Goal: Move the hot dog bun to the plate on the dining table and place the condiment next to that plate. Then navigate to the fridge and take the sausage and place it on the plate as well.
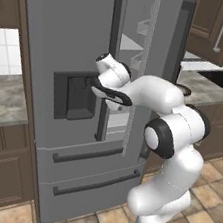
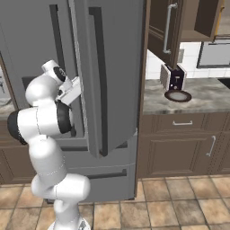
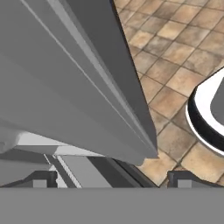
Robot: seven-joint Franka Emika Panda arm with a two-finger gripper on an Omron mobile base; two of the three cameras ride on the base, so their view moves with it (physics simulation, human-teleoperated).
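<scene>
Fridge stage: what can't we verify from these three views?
- Sausage: cannot be made out. In the left base view the arm and the door edge cover most of the gap into the fridge; a few pale shelves show.
- Fridge interior, right base view: hidden behind the swung-out door.
- Gripper, hand view: fingertips stand apart, empty; the door's underside blocks the shelves.

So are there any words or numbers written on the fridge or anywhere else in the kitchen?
No readable text anywhere.
The fridge: plain grey steel, no brand or label.
Its dispenser panel: dark, no markings to read.
The small dark appliance on the counter: no lettering to make out.
</scene>
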